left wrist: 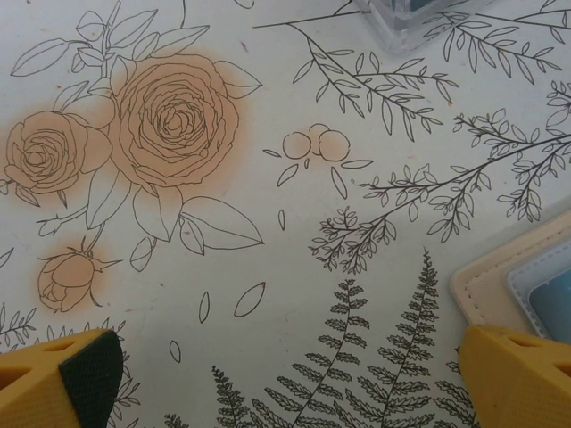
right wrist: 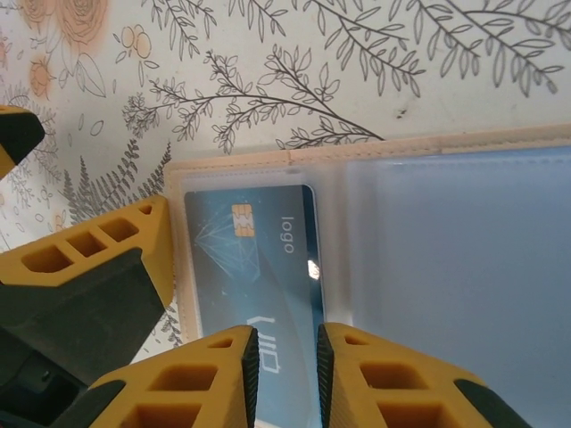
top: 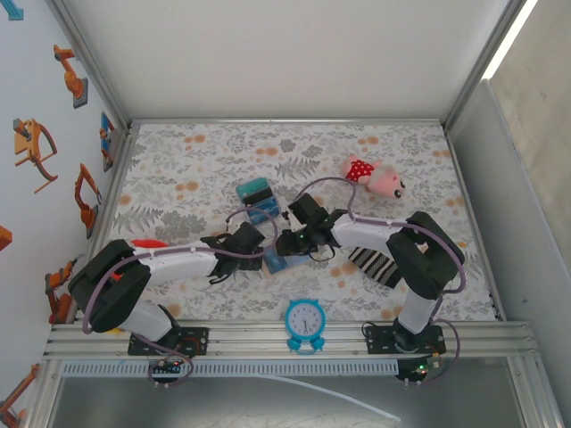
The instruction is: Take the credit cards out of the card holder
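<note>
Far cloth strip unobstructed. Teal container crowds the card holder from behind. Striped sock and clock obstruct the near side.

On my feed, a floral tablecloth covers the table; plain white wall at twelve o'clock, stickered wall at nine, bright light strip at one o'clock.

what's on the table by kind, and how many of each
card holder: 1
blue card inside it: 1
teal and blue block: 1
pink plush toy: 1
striped sock: 1
blue clock: 1
red item, partly hidden, kind unclear: 1
total: 7
</note>
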Controlling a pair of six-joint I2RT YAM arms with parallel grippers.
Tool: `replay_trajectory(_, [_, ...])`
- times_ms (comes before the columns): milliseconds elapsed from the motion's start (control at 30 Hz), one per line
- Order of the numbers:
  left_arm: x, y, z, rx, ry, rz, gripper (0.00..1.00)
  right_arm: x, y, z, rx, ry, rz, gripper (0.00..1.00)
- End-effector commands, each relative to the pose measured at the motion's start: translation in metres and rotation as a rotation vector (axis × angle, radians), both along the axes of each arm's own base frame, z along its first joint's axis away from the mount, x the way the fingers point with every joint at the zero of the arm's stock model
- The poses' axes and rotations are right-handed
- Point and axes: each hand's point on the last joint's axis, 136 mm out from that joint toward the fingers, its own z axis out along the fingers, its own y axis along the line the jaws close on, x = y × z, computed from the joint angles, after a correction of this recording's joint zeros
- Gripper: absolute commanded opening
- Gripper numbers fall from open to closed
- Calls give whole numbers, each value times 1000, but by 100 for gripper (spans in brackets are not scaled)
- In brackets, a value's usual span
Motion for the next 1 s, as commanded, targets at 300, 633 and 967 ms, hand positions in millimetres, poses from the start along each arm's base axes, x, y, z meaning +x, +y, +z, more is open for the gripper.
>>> replay_trajectory(300, [1,3,0,45,10,19,97,-1,-1,-15,-62,39,-9,27])
replay_trajectory(633, [0,3,2,63,8,14,97,-10,3,-21,-79,72,11,28])
replay_trajectory(967, [-3,1,1,81,12,8,97,-11,21,-4,41,82,34,25])
